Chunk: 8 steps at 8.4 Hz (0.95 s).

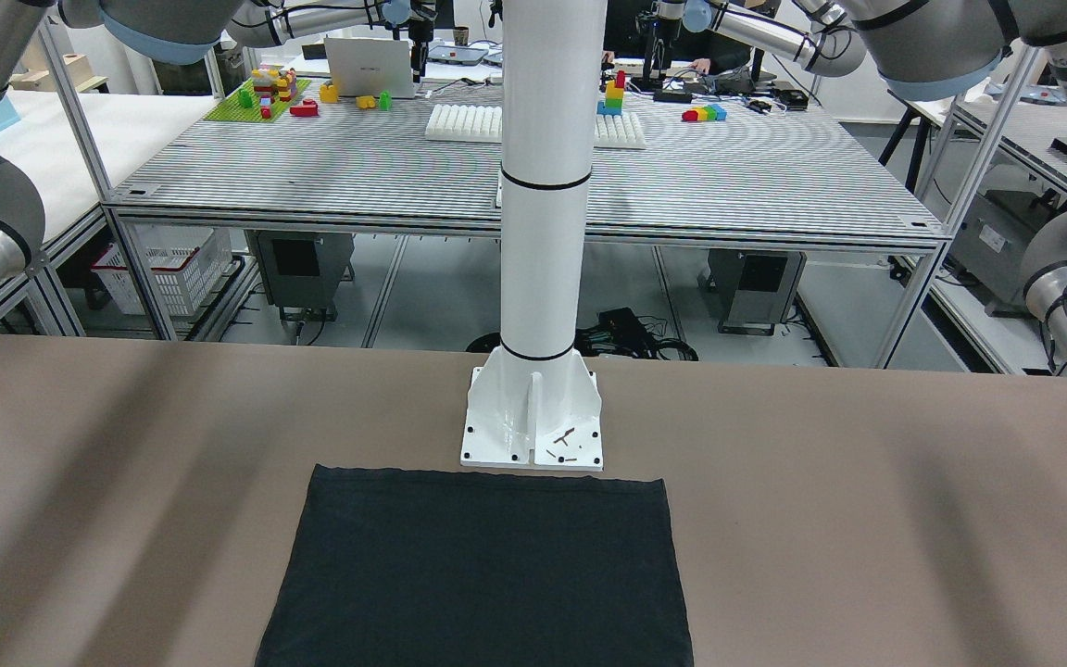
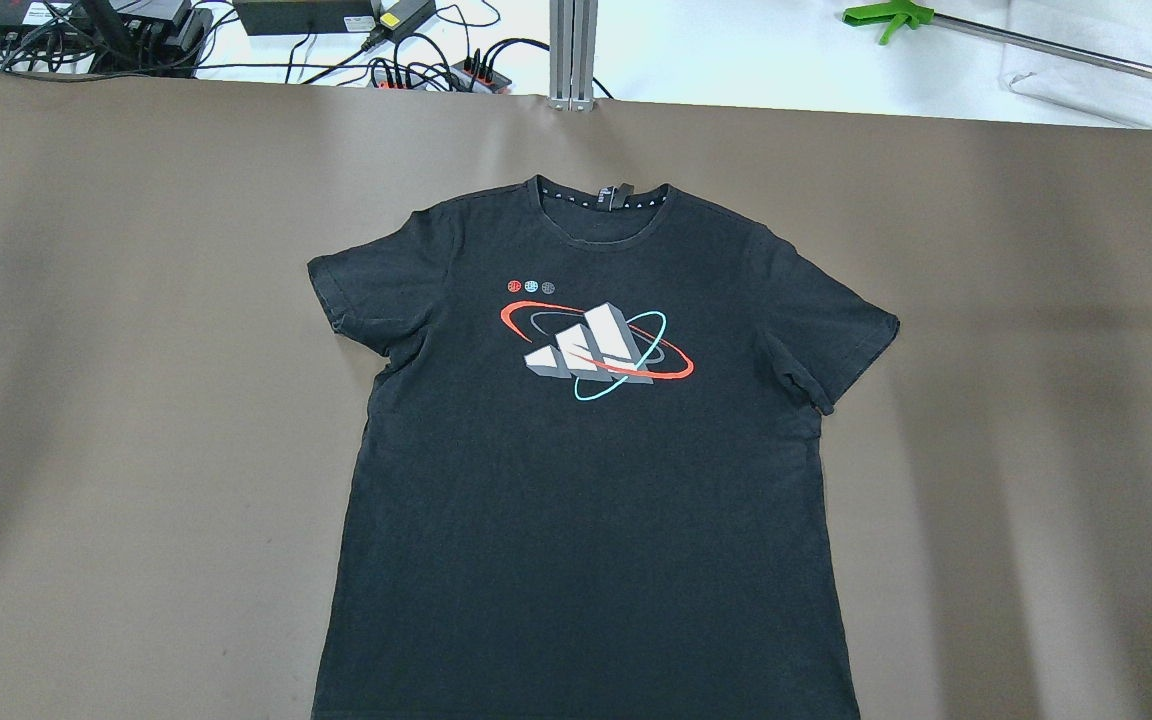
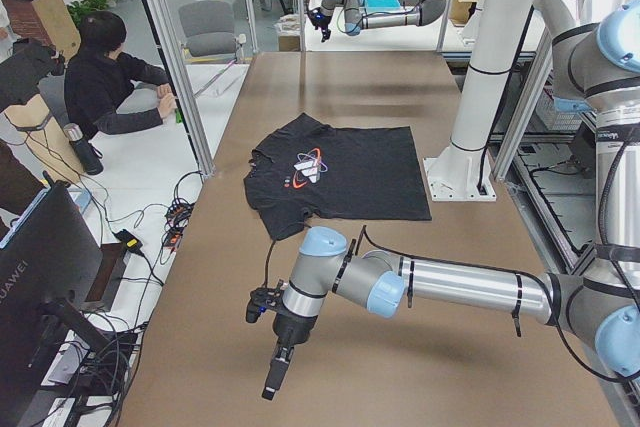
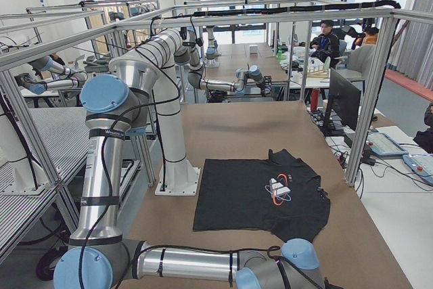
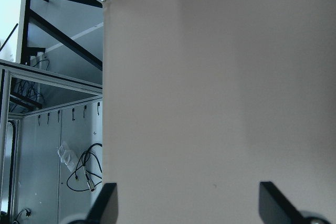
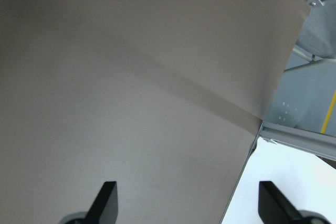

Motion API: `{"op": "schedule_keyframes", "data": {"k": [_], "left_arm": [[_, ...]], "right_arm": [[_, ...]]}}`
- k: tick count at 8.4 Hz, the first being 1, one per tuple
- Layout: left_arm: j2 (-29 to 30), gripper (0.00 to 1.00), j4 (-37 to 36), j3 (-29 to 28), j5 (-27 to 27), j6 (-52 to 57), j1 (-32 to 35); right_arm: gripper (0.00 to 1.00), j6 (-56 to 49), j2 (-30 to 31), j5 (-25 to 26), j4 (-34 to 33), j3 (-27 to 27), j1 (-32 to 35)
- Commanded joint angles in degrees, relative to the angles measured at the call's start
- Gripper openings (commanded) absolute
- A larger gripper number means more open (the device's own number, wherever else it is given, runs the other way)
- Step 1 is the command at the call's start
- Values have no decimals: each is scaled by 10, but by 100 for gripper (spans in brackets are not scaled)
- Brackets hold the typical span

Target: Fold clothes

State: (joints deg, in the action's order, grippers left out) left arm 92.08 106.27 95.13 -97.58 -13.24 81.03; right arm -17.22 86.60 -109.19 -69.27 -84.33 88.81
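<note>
A black T-shirt with a red, white and teal print on its chest lies flat and spread out on the brown table, collar toward the far edge in the overhead view. Its plain hem end shows in the front-facing view, just short of the white pole's base plate. My left gripper is open and empty over bare table at the table's left end, well away from the shirt. My right gripper is open and empty over bare table near the right-hand edge.
The white pole stands at the robot-side edge of the brown table. Cables and power strips lie beyond the far edge. A seated person and a monitor are on the operators' side.
</note>
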Motion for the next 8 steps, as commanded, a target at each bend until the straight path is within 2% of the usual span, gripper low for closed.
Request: {"op": "schedule_keyframes", "data": {"k": [1, 5, 8], "left_arm": [[-2, 94, 0, 1, -1, 2, 0], [-3, 94, -2, -10, 19, 1, 0], [-12, 94, 0, 26, 11, 2, -1]], "right_arm": [[94, 3, -24, 21, 4, 24, 0], [94, 4, -19, 8, 7, 5, 1], [94, 4, -17, 3, 5, -3, 0]]}}
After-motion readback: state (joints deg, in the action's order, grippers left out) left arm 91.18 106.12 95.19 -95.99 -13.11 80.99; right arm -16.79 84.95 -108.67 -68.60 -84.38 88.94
